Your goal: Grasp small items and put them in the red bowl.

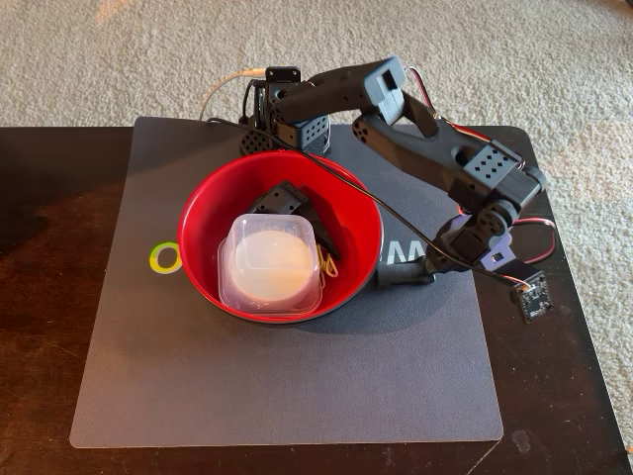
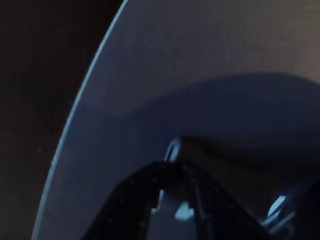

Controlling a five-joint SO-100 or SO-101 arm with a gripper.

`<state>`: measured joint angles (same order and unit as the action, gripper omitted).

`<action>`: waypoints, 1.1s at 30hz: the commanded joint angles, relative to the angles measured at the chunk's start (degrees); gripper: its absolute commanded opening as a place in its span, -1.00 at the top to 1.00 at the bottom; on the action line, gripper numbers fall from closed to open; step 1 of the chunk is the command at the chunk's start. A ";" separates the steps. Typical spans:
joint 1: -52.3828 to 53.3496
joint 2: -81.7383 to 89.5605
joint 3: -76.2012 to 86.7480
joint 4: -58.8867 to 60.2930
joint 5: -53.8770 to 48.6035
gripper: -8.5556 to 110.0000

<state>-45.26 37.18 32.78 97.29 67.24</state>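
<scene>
The red bowl (image 1: 203, 218) stands on the grey mat in the fixed view. Inside it lies a clear square tub (image 1: 237, 287) with a whitish round dish (image 1: 269, 265) in it. A black angular bracket (image 1: 280, 201) leans behind the tub, and a yellow clip (image 1: 327, 267) lies at the tub's right. My arm is folded behind and to the right of the bowl. The gripper (image 1: 396, 278) lies low on the mat against the bowl's right side, empty. In the dark, blurred wrist view its black fingers meet at the gripper's tip (image 2: 172, 162), shut.
The grey mat (image 1: 297, 396) covers a dark table (image 1: 59, 297) ringed by pale carpet. A thin black wire (image 1: 396, 213) crosses over the bowl's rim. A small camera board (image 1: 532, 295) hangs at the arm's right. The arm's base (image 1: 282, 109) stands behind the bowl.
</scene>
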 commanded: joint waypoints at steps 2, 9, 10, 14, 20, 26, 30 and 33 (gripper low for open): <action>3.96 -2.72 -13.62 -0.09 -4.22 0.85; 11.07 -1.76 -18.72 0.18 -7.29 0.85; 12.13 -1.32 -18.54 0.26 -7.38 0.85; 12.57 6.86 -5.80 0.70 -5.98 0.60; 7.73 18.28 11.95 0.70 11.95 0.49; 4.13 15.82 12.48 0.09 26.54 0.48; 2.72 12.92 11.87 0.09 30.94 0.49; 1.58 10.63 11.87 0.26 31.29 0.50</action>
<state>-42.10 47.90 45.44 97.73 97.12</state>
